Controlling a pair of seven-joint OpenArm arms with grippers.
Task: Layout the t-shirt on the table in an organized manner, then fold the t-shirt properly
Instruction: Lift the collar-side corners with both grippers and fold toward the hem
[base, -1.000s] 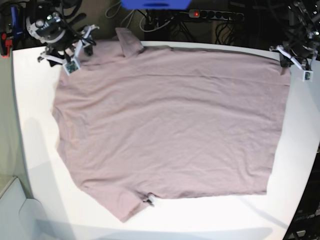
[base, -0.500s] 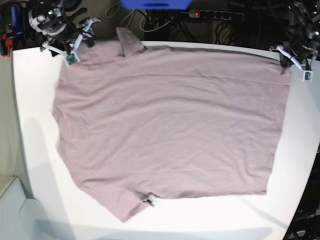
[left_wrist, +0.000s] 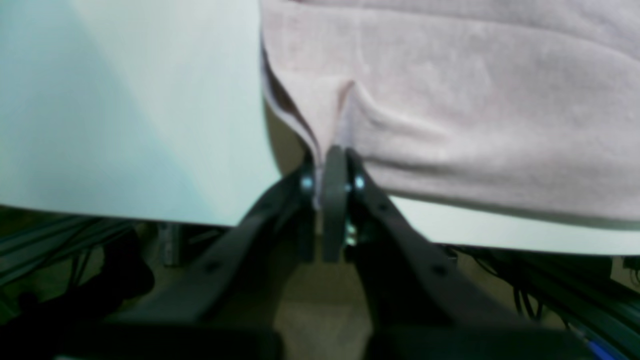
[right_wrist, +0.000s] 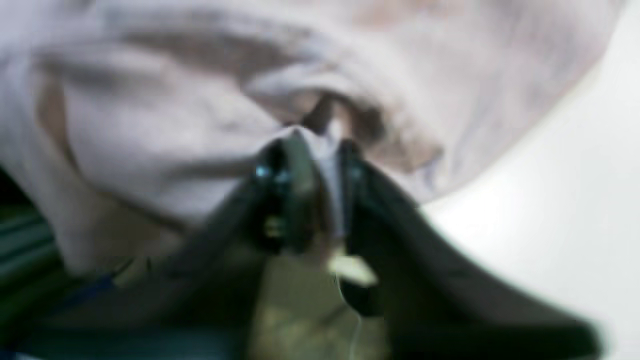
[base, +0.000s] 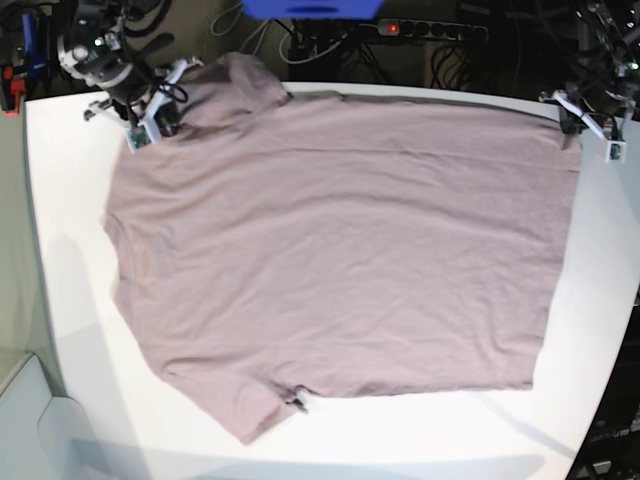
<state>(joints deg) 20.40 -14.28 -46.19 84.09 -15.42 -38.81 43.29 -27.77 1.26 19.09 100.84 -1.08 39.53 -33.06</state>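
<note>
The mauve-pink t-shirt (base: 340, 250) lies spread flat across the white table (base: 70, 250), with one sleeve at the front left and another at the back left. My right gripper (base: 160, 118) is at the shirt's back left corner. In the blurred right wrist view it (right_wrist: 312, 150) is closing on a bunched fold of the t-shirt (right_wrist: 165, 125). My left gripper (base: 580, 125) sits at the back right corner. The left wrist view shows it (left_wrist: 332, 160) shut on the t-shirt's (left_wrist: 475, 100) edge by the table's rim (left_wrist: 125, 125).
Behind the table run cables and a power strip (base: 430, 30) with a red light, beside a blue object (base: 310, 8). A white box (base: 25, 420) stands off the front left corner. The table's edge curves in at the right side (base: 620, 300).
My right gripper has come down onto the shirt's back left corner and is closing on the cloth. The sleeve there has shifted. The left arm has not moved.
</note>
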